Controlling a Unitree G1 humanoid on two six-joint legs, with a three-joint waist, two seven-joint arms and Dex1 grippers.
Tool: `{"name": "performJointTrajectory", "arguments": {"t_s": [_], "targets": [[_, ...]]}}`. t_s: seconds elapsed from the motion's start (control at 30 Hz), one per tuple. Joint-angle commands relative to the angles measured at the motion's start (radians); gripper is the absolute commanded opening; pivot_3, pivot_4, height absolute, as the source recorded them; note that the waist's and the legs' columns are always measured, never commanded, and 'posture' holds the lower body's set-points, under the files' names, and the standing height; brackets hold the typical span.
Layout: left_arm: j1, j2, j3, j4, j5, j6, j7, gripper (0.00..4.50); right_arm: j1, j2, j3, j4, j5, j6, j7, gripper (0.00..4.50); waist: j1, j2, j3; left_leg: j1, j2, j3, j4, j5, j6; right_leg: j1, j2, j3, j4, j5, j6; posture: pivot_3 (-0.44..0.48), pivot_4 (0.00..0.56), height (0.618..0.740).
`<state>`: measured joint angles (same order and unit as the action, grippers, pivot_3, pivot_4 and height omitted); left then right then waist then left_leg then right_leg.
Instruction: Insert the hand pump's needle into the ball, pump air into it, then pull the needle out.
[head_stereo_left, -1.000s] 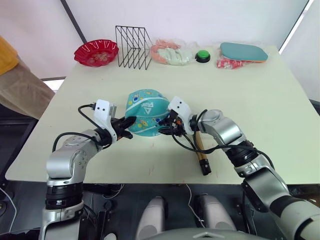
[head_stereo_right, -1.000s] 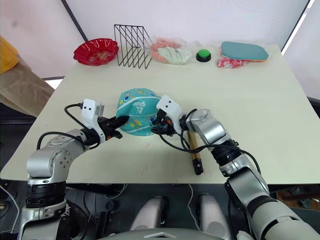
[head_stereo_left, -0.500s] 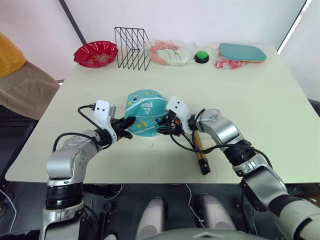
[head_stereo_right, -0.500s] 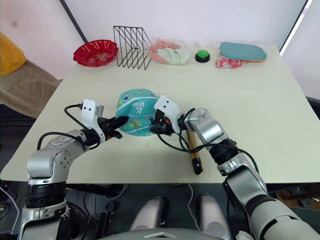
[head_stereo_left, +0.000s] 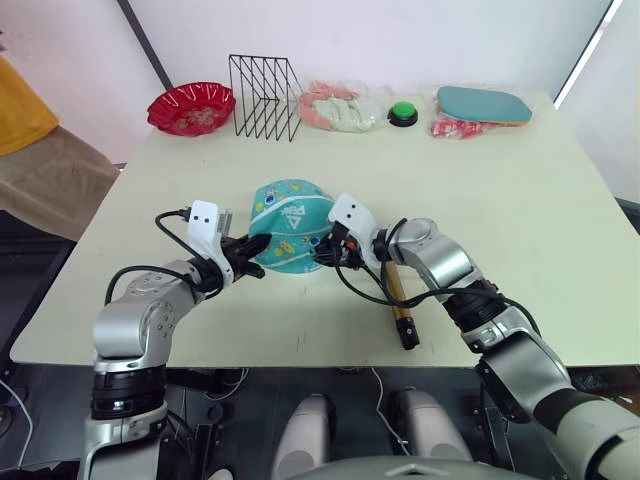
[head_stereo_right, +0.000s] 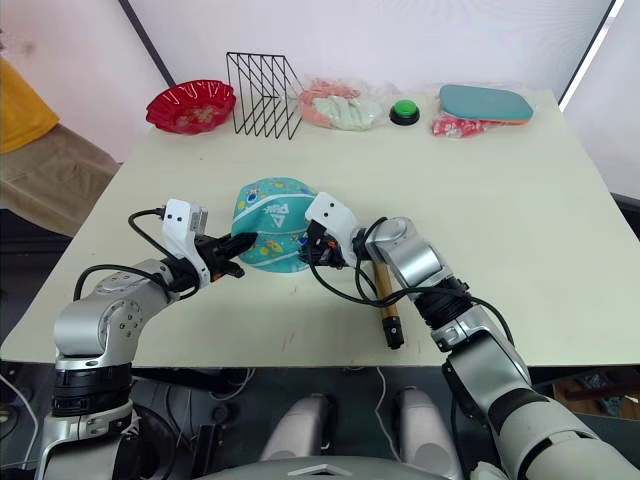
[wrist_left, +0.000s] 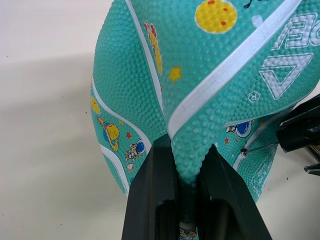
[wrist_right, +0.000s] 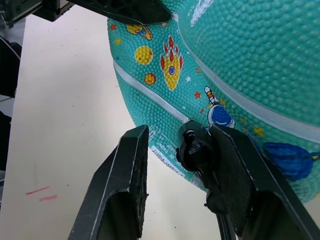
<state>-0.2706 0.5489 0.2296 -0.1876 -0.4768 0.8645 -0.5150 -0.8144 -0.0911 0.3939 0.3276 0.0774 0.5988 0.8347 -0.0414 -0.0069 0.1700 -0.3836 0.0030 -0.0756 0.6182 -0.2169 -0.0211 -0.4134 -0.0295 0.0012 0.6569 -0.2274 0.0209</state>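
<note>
Left gripper (wrist_left: 186, 175) is closed on a pinched fold of the ball (head_stereo_left: 289, 238), the teal rubber squeezed into a ridge between its two black fingers (wrist_left: 152, 200). That ball looks partly deflated and is held up off the desk (head_stereo_left: 520, 220) between the two arms, nearer the front edge than the back. Right gripper (wrist_right: 182, 165) has its fingers parted, with the black fitting of the needle (wrist_left: 260, 147) resting against the inner face of one finger; the other finger stands clear of it. In the left wrist view the thin silver pin reaches from that fitting to a small hole in the ball's skin, its tip right at the hole; how far it goes in cannot be told. A thin black hose loops from the fitting back to the hand pump (head_stereo_left: 398, 300), which lies flat on the desk just under the right forearm, its gold-bronze barrel pointing toward the front edge and its black end (head_stereo_right: 394, 334) nearest that edge. Along the far edge stand a red bowl (head_stereo_left: 192, 106), a black wire rack (head_stereo_left: 266, 97), a green button (head_stereo_left: 404, 113) and a teal paddle (head_stereo_left: 484, 105).
</note>
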Motion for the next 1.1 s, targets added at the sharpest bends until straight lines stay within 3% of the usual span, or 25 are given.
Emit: {"name": "performJointTrajectory", "arguments": {"t_s": [0.03,0.1,0.2,0.27,0.63,0.87,1.1], "targets": [[0.035,-0.001,-0.03,0.026,0.006,0.039,0.007,0.0,-0.032,0.01,-0.008,-0.016,-0.003,-0.027,-0.003,2.02,0.0,0.0,0.0,0.0,0.0,0.0,0.0,0.0,0.0,0.0,0.0,0.0,0.0,0.0,0.0,0.0,0.15,0.74],[0.035,-0.002,-0.03,0.025,0.005,0.04,0.008,0.0,-0.033,0.01,-0.009,-0.013,-0.005,-0.031,-0.005,2.02,0.0,0.0,0.0,0.0,0.0,0.0,0.0,0.0,0.0,0.0,0.0,0.0,0.0,0.0,0.0,0.0,0.15,0.74],[0.036,-0.002,-0.03,0.024,0.005,0.041,0.008,0.0,-0.035,0.013,-0.011,-0.008,-0.005,-0.036,-0.009,1.16,0.0,0.0,0.0,0.0,0.0,0.0,0.0,0.0,0.0,0.0,0.0,0.0,0.0,0.0,0.0,0.0,0.15,0.74],[0.037,-0.002,-0.029,0.023,0.005,0.041,0.009,0.0,-0.035,0.016,-0.011,-0.007,-0.004,-0.036,-0.009,0.26,0.0,0.0,0.0,0.0,0.0,0.0,0.0,0.0,0.0,0.0,0.0,0.0,0.0,0.0,0.0,0.0,0.15,0.74],[0.037,-0.002,-0.03,0.029,0.002,0.037,0.014,0.0,-0.054,0.024,0.02,-0.062,-0.026,-0.022,-0.002,0.25,0.0,0.0,0.0,0.0,0.0,0.0,0.0,0.0,0.0,0.0,0.0,0.0,0.0,0.0,0.0,0.0,0.15,0.74],[0.028,-0.003,-0.043,0.038,-0.002,0.047,0.012,0.0,-0.132,0.051,0.195,-0.043,-0.182,-0.024,-0.021,0.25,-0.004,-0.002,-0.001,0.002,0.002,0.001,0.0,0.0,0.0,0.0,0.002,0.001,0.001,0.0,0.0,0.0,0.15,0.74],[0.025,-0.001,-0.056,0.052,0.002,0.054,0.011,0.0,-0.171,0.085,0.281,0.05,-0.298,-0.084,-0.038,0.25,-0.008,-0.005,-0.004,0.007,0.004,0.002,0.0,0.0,0.0,0.001,0.006,0.005,0.004,0.0,-0.001,0.0,0.15,0.74]]}}
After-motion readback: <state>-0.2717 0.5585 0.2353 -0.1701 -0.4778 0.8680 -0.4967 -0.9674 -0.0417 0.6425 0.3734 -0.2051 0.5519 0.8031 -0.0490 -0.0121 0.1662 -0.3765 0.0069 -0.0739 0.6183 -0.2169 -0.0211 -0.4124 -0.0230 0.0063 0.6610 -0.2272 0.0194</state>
